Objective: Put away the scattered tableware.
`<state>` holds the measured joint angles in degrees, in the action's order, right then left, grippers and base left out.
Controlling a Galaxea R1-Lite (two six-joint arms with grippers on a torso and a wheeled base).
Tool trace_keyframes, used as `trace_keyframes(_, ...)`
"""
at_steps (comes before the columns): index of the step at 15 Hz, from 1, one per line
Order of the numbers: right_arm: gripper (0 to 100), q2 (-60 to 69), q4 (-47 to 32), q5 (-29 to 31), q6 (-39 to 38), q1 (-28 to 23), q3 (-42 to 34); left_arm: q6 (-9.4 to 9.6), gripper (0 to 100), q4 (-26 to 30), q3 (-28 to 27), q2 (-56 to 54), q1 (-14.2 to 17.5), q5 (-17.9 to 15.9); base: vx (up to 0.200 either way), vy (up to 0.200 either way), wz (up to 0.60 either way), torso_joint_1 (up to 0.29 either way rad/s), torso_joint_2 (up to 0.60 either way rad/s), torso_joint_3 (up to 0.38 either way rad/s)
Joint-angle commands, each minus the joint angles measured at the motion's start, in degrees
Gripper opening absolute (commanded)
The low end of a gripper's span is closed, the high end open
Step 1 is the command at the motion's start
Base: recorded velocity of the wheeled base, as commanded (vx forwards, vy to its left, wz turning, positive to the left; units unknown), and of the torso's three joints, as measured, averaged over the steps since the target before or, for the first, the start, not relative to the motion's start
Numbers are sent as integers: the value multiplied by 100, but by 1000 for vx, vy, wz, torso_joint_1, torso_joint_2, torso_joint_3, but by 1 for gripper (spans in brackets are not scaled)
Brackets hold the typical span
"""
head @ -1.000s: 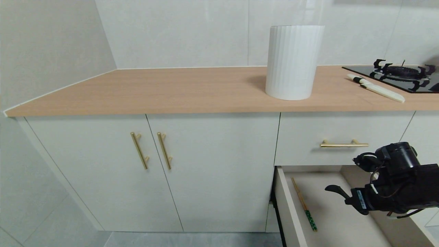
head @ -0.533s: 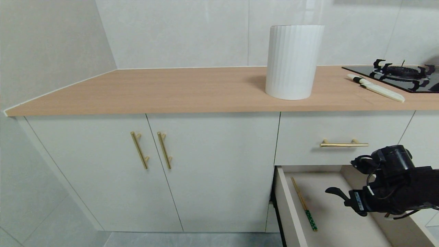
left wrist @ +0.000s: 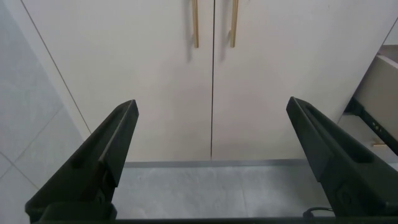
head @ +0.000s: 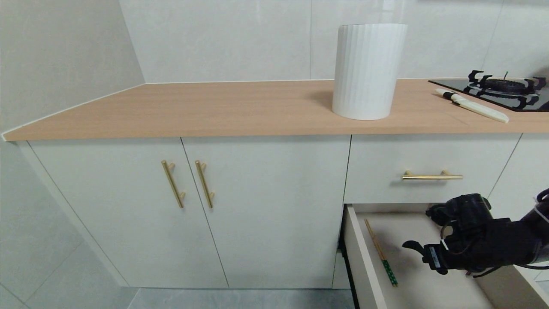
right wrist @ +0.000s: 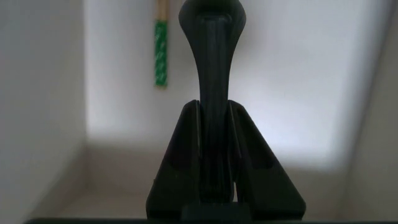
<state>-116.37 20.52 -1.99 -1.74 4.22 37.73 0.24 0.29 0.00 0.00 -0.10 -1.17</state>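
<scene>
1. We see the right gripper over the open drawer, below the worktop. Its jaws are closed tight on a slim black utensil.
2. In the head view the utensil's curved tip sticks out of the gripper toward the drawer's left side, above the drawer floor. We cannot tell what kind of utensil it is.
3. A pair of chopsticks with green patterned ends lies in the drawer along its left wall. In the right wrist view the green end shows just beside the utensil's rounded tip.
4. The left gripper faces the closed cabinet doors low down near the floor. Its jaws are spread wide with nothing between them.
5. On the worktop, a white knife with a black band lies beside the gas hob. A tall white ribbed container stands upright to its left, well apart from it.
</scene>
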Motion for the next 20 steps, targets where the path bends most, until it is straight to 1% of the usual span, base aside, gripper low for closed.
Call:
trace_keyframes(1, 0, -536, 190, 5, -1, 9, 15, 2, 100, -3, 0, 0, 1, 3, 0, 0, 0, 0, 0, 0)
trace_keyframes(2, 0, -676, 357, 23, 7, 9, 41, 2, 100, -3, 0, 0, 1, 3, 0, 0, 0, 0, 0, 0)
trace_keyframes(4, 0, -1045, 972, 41, 34, 0, 50, 2, 100, 6, 0, 0, 1, 3, 0, 0, 0, 0, 0, 0)
trace_keyframes(5, 0, -1239, 1235, 146, 34, 0, 50, 2, 100, -3, 0, 9, 1, -6, 0, 0, 0, 0, 0, 0)
trace_keyframes(8, 0, -1634, 1631, 462, 60, 0, 68, 11, 100, -3, 0, 0, 1, 3, 0, 0, 0, 0, 0, 0)
trace_keyframes(10, 0, -1722, 1666, 524, 236, 0, 68, 2, 100, -3, 0, 0, 1, 3, 0, 0, 0, 0, 0, 0)
trace_keyframes(20, 0, -1766, 1859, 524, 218, 0, 59, 2, 100, -3, 0, 9, 1, 3, 0, 0, 0, 0, 0, 0)
